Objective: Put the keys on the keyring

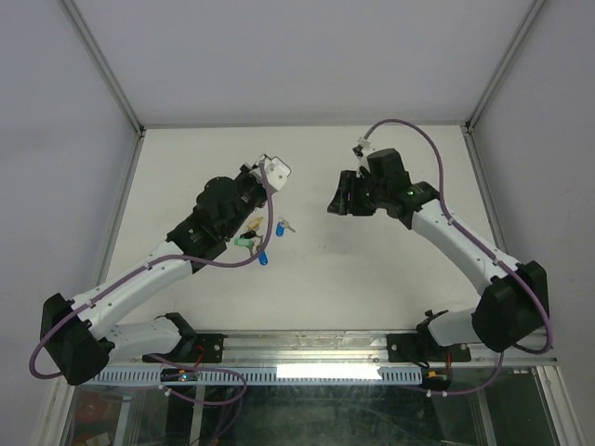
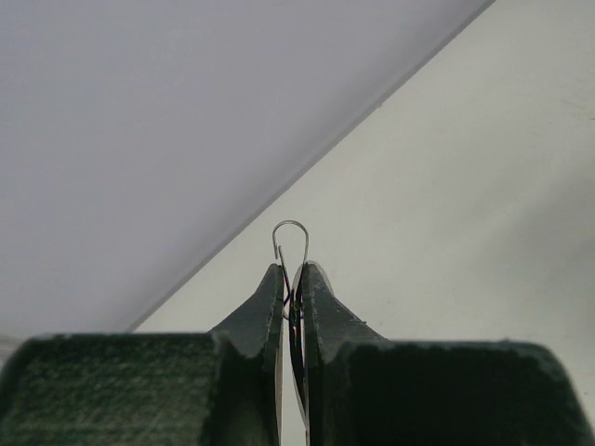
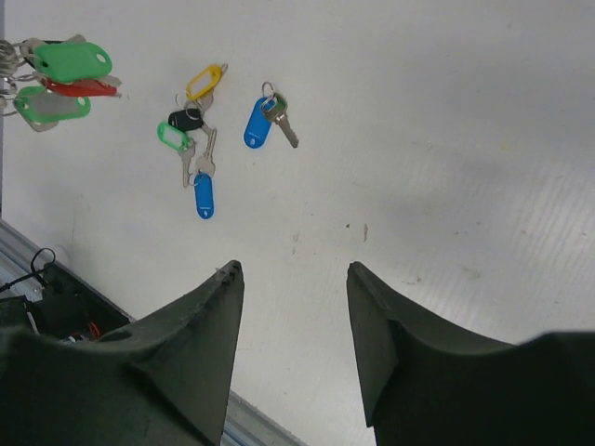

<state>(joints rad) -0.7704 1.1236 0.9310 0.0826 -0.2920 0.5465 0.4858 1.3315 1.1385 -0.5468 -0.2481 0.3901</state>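
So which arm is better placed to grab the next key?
The right: the right pincer is open and faces the loose keys, while the left pincer is shut on the keyring.

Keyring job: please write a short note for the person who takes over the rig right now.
Left gripper: shut on the keyring, its wire loop poking past the fingertips.
Right gripper: open, empty, above the table.
Done: green and red tagged keys hang bunched, seemingly on the ring.
To do: a lone blue key and a mixed cluster lie on the table.
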